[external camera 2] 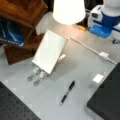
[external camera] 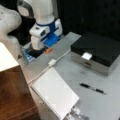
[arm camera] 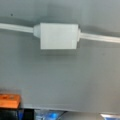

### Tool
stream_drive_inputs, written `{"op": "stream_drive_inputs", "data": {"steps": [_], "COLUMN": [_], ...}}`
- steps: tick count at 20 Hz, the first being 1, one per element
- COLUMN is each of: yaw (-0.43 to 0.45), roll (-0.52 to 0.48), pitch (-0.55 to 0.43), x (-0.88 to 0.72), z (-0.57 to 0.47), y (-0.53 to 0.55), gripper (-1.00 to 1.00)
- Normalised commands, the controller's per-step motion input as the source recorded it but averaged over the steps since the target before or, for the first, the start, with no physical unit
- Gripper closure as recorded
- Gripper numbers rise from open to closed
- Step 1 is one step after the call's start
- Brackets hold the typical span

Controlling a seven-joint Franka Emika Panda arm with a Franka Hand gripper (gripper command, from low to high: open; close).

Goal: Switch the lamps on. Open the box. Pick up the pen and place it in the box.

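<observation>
Lamp [external camera 2: 68, 10] glowing bright at a front view's top, lit. Box [external camera: 96, 52] shut, black lid down, white latch [external camera: 86, 56] at its front, on the desk [external camera: 72, 72] at a front view's right. Pen [external camera: 92, 88] lying flat on the desk, apart from box, near the notebook [external camera: 55, 93]. Pincer [external camera: 37, 52] low over the desk's far edge, near the cable switch [arm camera: 58, 35]; opening cannot tell, nothing seen held.

Lampshade [external camera 2: 68, 11] cut by top edge; box [external camera 2: 106, 100] cut by right edge; end effector at top right.
</observation>
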Motion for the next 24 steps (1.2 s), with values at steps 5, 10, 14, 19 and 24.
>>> {"op": "stream_drive_inputs", "data": {"steps": [5,10,14,19,24], "yaw": [-0.239,-0.229,-0.193,-0.136,-0.092], "roll": [0.158,0.114,0.115,0.182,0.227], "pitch": [0.269,0.278,0.289,0.346,0.327], "x": [0.29,0.53,0.77,0.77,0.62], "z": [0.27,0.29,0.29,0.25,0.2], "y": [0.07,0.07,0.06,-0.02,-0.05], "gripper": [-1.0,-1.0,-1.0,-1.0,-1.0]}}
